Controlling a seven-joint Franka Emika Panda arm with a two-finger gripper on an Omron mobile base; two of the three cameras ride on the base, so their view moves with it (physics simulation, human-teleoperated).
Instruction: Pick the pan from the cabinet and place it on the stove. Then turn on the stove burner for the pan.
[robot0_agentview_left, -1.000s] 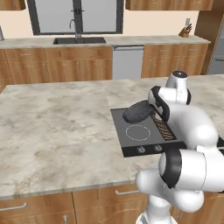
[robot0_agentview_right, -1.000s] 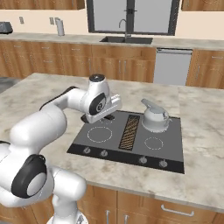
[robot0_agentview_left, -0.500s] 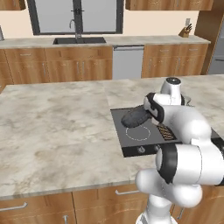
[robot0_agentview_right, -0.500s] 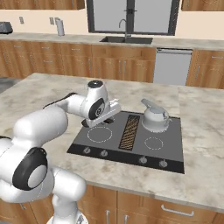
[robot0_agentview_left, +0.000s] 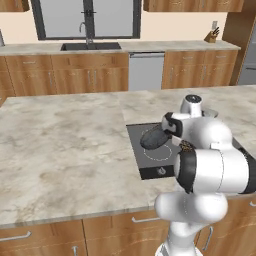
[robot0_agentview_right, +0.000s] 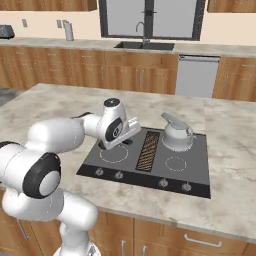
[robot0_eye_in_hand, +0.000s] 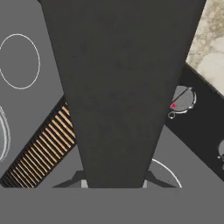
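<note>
While gripped at its handle, frying pan (robot0_agentview_left: 153, 137) seen low over the black glass cooktop (robot0_agentview_right: 195, 170), above the rear left ring burner. Tool (robot0_agentview_left: 169, 131) closed on the pan handle (robot0_eye_in_hand: 118, 87) at 3 o'clock of the pan. Silver kettle (robot0_agentview_right: 176, 133) standing at 3 o'clock on the cooktop, set in the marble worktop (robot0_agentview_left: 65, 145).

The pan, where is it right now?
In the left base view the pan sits low over the stove's rear-left burner, held in the gripper, across from the kettle.
</note>
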